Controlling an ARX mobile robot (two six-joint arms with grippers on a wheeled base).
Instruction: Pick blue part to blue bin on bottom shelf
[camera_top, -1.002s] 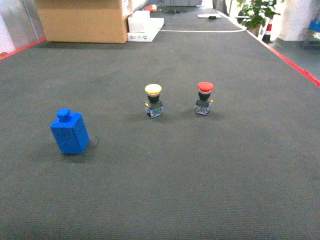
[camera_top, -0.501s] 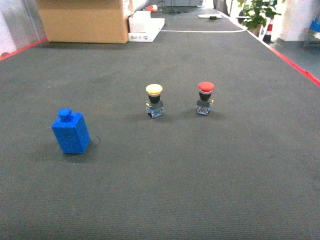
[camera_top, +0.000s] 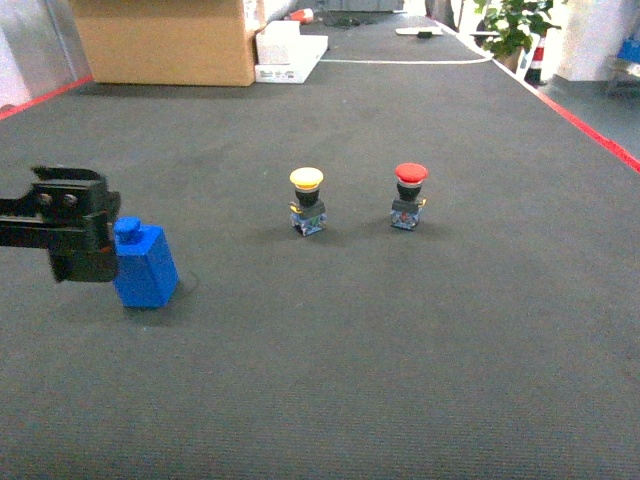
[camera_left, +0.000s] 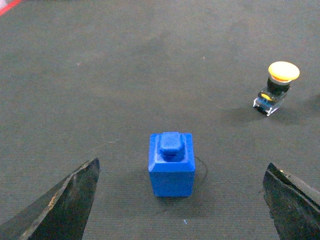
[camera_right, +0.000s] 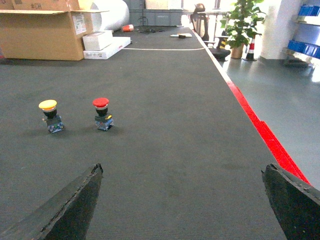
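The blue part (camera_top: 145, 265), a small blue block with a knob on top, stands upright on the dark carpet. My left gripper (camera_top: 100, 240) hangs just to its left. In the left wrist view the blue part (camera_left: 171, 164) is centred ahead of my left gripper (camera_left: 182, 166), whose fingers are wide open and touch nothing. My right gripper (camera_right: 182, 169) is open over bare carpet and does not show in the head view. Small blue bins (camera_right: 304, 46) sit on a rack far off at the right; I cannot tell which is the task's blue bin or bottom shelf.
A yellow push-button (camera_top: 307, 200) and a red push-button (camera_top: 409, 195) stand on the carpet right of the part. A cardboard box (camera_top: 165, 40) and white boxes (camera_top: 285, 50) lie at the back. A red line (camera_right: 260, 130) edges the carpet on the right.
My left gripper has come into the head view from the left and now sits beside the blue part. The part and both buttons have stayed put.
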